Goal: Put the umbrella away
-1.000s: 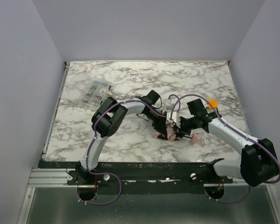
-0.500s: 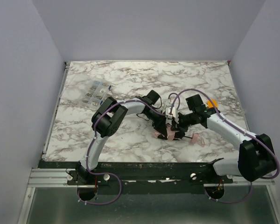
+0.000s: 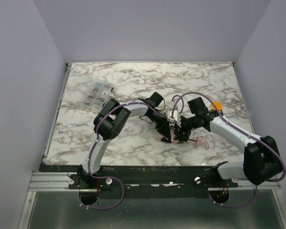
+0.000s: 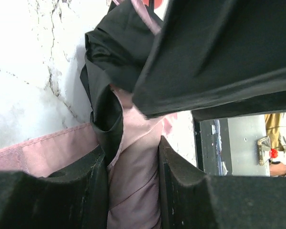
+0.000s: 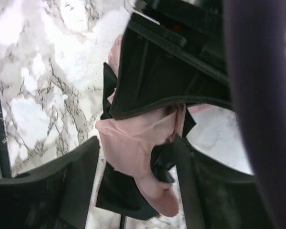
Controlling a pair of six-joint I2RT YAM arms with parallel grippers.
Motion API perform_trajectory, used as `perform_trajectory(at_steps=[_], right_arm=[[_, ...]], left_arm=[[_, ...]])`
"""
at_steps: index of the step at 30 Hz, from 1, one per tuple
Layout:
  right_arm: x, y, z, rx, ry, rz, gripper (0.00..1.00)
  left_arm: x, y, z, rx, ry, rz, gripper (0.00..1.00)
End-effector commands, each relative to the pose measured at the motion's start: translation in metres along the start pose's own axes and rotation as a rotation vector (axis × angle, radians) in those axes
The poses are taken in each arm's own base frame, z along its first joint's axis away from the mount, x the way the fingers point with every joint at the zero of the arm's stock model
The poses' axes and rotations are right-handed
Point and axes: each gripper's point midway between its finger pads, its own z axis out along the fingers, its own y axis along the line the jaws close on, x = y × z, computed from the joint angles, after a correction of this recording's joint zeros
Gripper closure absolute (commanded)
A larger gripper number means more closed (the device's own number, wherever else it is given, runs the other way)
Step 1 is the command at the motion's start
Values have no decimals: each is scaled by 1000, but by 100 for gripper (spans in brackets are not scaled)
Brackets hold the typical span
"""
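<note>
Umbrella (image 4: pixel 133 195) right of centre on the marble worktop (image 3: pixel 133 81), near the front, and both arms crowd in over it from either side. The left gripper (image 4: pixel 132 155) is clamped on a fold of the pale pink canopy. The fabric fills the gap between its pads, and my read is that this hold is the anchor, pinning the bundle so it can't slide or spring loose. The right gripper (image 5: pixel 136 140) comes in from the other side with its jaws apart, straddling the same wad of cloth. There's daylight on one side of it, so nothing is pinched there right now. That looks like a regrip in the making: one arm keeps the bundle gathered while the other lines up a fresh bite.

And the umbrella itself? Far from tidy. It's a crumpled heap of soft pink fabric, creased and bunched, not rolled tight. The black band (image 4: pixel 109 57) is folded over and tangled into the pink; from the wrist views I can't tell whether it wraps the canopy or just lies against it. The overhead view hides most of the bundle under the two grippers. Off to the side, well clear of the action, sit a small orange object (image 3: pixel 217 105) and a clear plastic box (image 3: pixel 97 93).
</note>
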Motion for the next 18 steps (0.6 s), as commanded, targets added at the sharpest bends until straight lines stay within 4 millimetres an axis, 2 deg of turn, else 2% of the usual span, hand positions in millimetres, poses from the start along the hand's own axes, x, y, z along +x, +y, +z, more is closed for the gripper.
perform_trajectory(at_steps=[1, 3, 6, 9, 12, 14, 18], right_arm=[[-52, 4, -30, 28, -141, -68, 27], [-59, 0, -42, 76, -148, -103, 23], [-43, -4, -50, 123, -74, -151, 22], [-30, 6, -51, 111, -56, -165, 22], [-20, 24, -42, 62, -84, -217, 14], [-3, 20, -30, 89, -62, -207, 1], [23, 7, -13, 158, -8, -216, 0]], left_arm=[[133, 72, 8, -289, 323, -213, 100], [134, 72, 8, -289, 327, -215, 100], [133, 71, 8, -288, 327, -220, 100], [134, 70, 8, -286, 330, -230, 100], [134, 70, 7, -292, 329, -244, 100], [133, 69, 8, -288, 326, -248, 100], [133, 67, 8, -283, 329, -261, 100]])
